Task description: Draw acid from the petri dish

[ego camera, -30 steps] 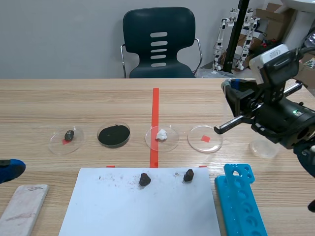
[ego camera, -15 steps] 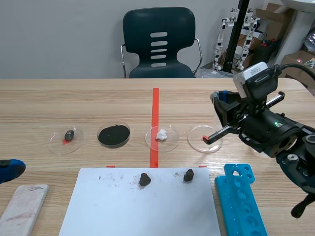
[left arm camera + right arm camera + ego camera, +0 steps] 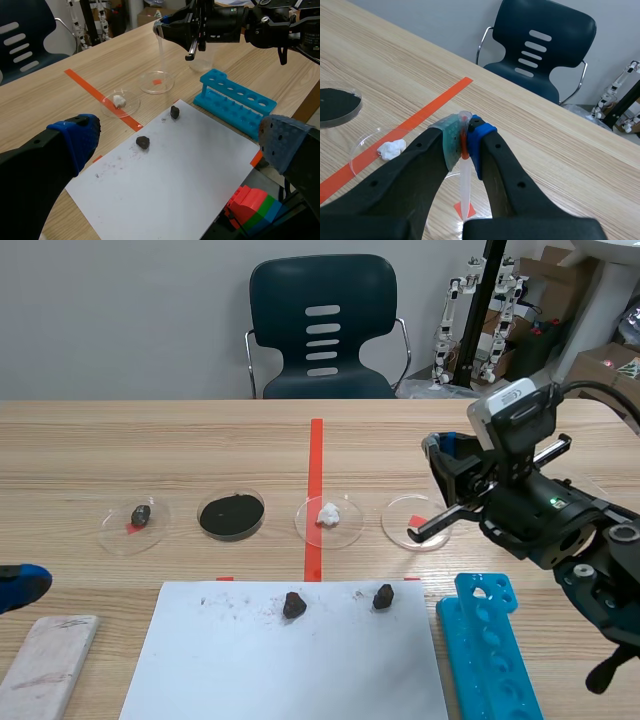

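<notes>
Four petri dishes stand in a row. One holds a dark stone (image 3: 137, 515), one black powder (image 3: 231, 515), one a white lump (image 3: 328, 518), and the last is a clear dish (image 3: 403, 528) over a red mark. My right gripper (image 3: 447, 458) hangs just above this clear dish, shut on a translucent pipette (image 3: 465, 182). The pipette's tip points down at the red mark inside the dish; I cannot tell if it touches. In the left wrist view the pipette (image 3: 161, 46) hangs over the same dish (image 3: 148, 86). My left gripper (image 3: 180, 142) is open and holds nothing, raised above the table's near left edge (image 3: 20, 585).
A white paper sheet (image 3: 290, 665) with two dark stones (image 3: 294, 605) (image 3: 383, 596) lies near the front. A blue tube rack (image 3: 490, 650) stands right of it, and a clear cup (image 3: 202, 62) behind the rack. A pale block (image 3: 45, 665) lies front left.
My right arm has moved left and down with the pipette, from near the cup to over the clear dish. The left arm has kept still.
</notes>
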